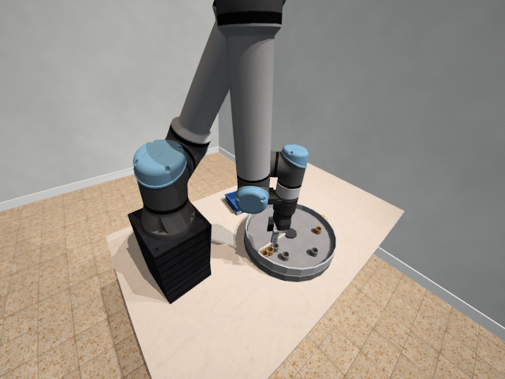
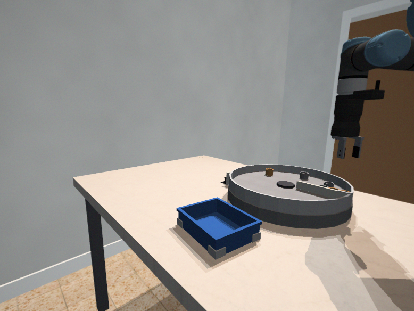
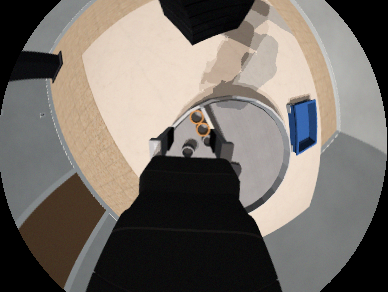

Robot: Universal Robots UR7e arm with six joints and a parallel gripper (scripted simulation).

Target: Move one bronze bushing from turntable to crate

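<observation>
On the turntable (image 1: 261, 261), two short bronze sleeves (image 1: 267, 250) sit touching beside the divider bar, a third (image 1: 317, 230) across the disc. Above them the gripper (image 2: 347, 150) hangs wide, holding nothing. Beside the turntable sits a blue crate (image 2: 233, 232).

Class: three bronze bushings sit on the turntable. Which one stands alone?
The bronze bushing on the far side of the turntable; the other two bronze bushings sit together against the rim beside the divider bar.

The pale bench (image 2: 140, 187) carries a blue crate (image 2: 218, 227), the grey turntable (image 2: 287, 201) just beside it, and the arm's black pedestal (image 1: 179, 268)
</observation>
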